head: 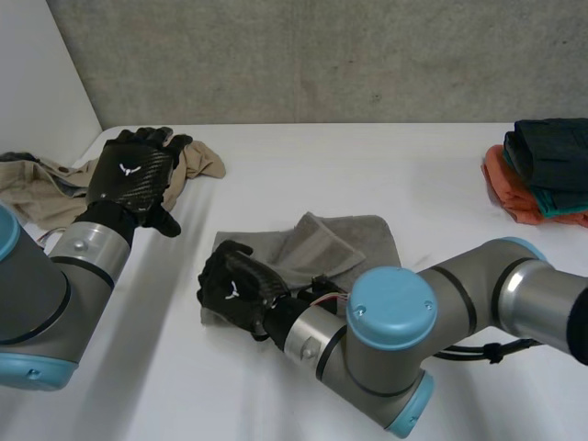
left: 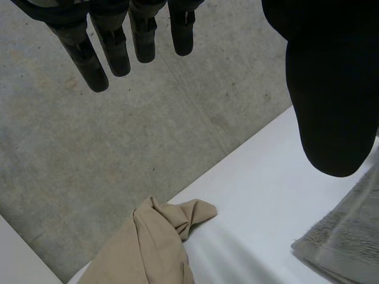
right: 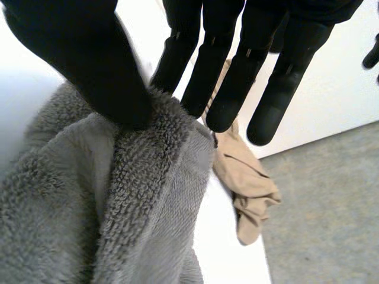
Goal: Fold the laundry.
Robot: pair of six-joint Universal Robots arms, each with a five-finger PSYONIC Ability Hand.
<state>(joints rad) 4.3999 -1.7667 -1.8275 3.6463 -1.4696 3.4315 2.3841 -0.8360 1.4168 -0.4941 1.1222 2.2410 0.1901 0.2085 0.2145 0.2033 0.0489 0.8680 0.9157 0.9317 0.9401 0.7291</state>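
Observation:
A grey towel (head: 340, 243) lies partly folded at the middle of the white table (head: 386, 175). My right hand (head: 234, 289) moves quickly above its left part. In the right wrist view the thumb (right: 89, 53) and the nearest finger pinch a raised ridge of the towel (right: 136, 195), while the other fingers reach straight past its edge. My left hand (head: 133, 175) hovers open above a crumpled beige garment (head: 46, 188) at the far left, touching nothing. In the left wrist view its straight fingers (left: 100, 59) show against the grey concrete, well apart from the garment (left: 154, 248), with the towel's edge (left: 349, 236) beside the thumb.
A stack of folded clothes (head: 547, 170), dark green over orange, sits at the table's far right edge. A grey concrete wall runs behind the table. The beige garment (right: 249, 177) lies beyond my right fingertips.

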